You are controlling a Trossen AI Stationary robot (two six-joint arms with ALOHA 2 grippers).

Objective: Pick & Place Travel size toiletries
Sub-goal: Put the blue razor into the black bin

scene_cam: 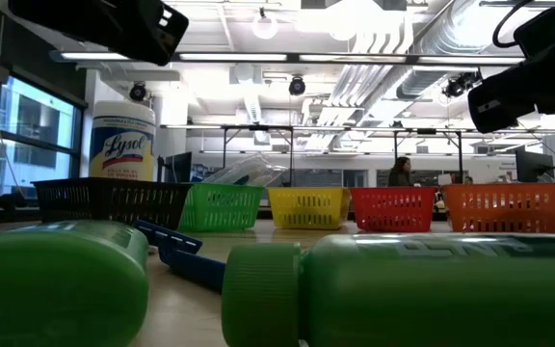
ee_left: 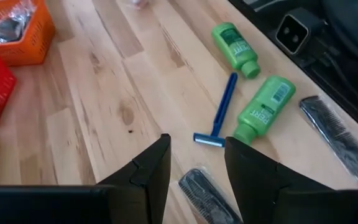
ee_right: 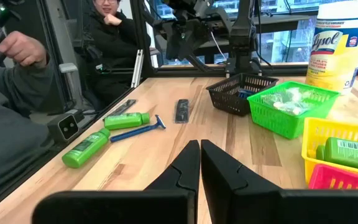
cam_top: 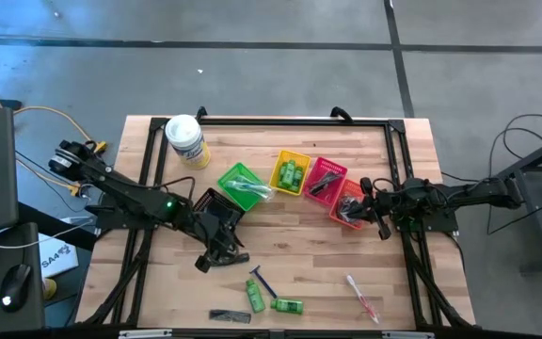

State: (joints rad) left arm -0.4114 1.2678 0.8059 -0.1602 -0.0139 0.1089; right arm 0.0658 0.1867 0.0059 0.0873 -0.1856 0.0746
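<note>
On the wooden desk, at the far side, a white-lidded Lysol tub and a row of small baskets: black basket, green basket, yellow basket, red basket, orange basket.

Just in front of the black basket, the left gripper, jaws open and empty, well above a black comb that lies flat ahead of and below the fingers. By the orange basket, the right gripper, waiting, jaws closed on nothing.

Loose on the near desk: two green mini bottles, with a blue-handled razor between them, a second comb at the edge, and a wrapped toothbrush well apart to the right.

Looks like the reach stage of a pick, with the comb not yet grasped. Calls next for a reach down and ahead, a pinch across the comb's narrow width without pushing it along the wood, then a lift and carry to a basket. Cannot tell which basket takes combs.
</note>
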